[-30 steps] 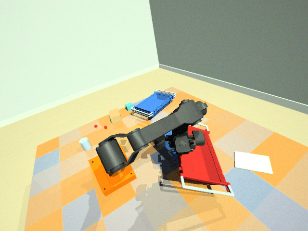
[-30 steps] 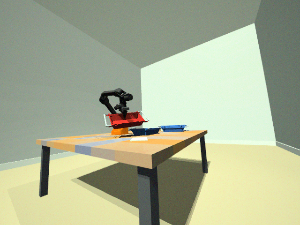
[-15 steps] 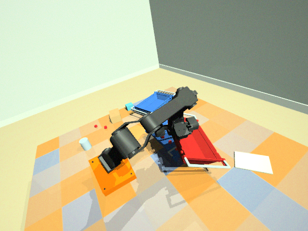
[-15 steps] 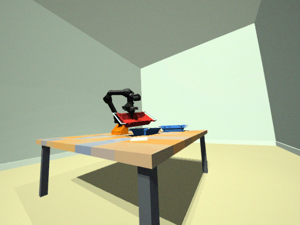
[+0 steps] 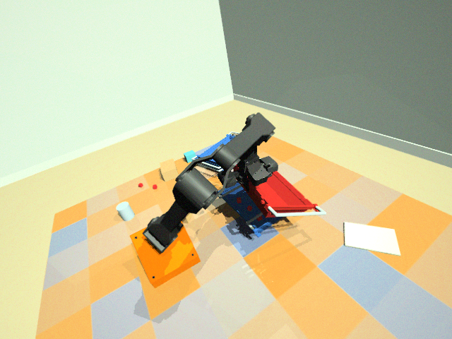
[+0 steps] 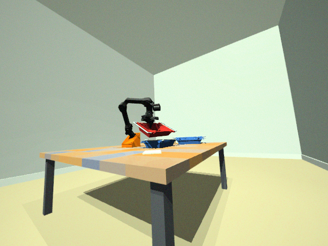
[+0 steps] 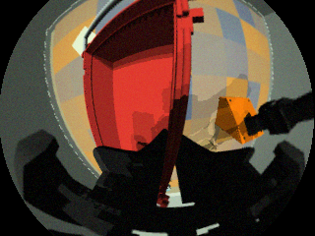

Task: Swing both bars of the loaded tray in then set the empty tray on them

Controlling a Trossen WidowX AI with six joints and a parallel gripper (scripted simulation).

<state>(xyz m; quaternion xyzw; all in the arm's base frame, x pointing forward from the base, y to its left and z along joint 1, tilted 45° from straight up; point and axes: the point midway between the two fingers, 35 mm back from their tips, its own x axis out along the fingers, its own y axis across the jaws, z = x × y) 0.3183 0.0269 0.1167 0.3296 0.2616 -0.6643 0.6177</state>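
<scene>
The loaded blue tray (image 5: 241, 199) (image 6: 159, 143) stands on the table with small red blocks inside. The arm and the red tray partly cover it, and I cannot tell how its bars lie. My gripper (image 6: 150, 125) (image 7: 168, 132) is shut on a long side wall of the empty red tray (image 5: 282, 191) (image 6: 160, 132) (image 7: 143, 93). The red tray is in the air above the loaded tray, tilted and not touching it as far as the exterior view shows. One white bar (image 5: 299, 214) of the red tray sticks out over its end.
Another blue tray (image 6: 189, 140) stands at the back, beside a cyan cube (image 5: 189, 156) and a wooden block (image 5: 168, 170). Two red blocks (image 5: 140, 184) (image 5: 155, 186), a white cylinder (image 5: 125, 211), a white plate (image 5: 371, 238) (image 6: 151, 152) and the orange base (image 5: 169, 264) are also on the table.
</scene>
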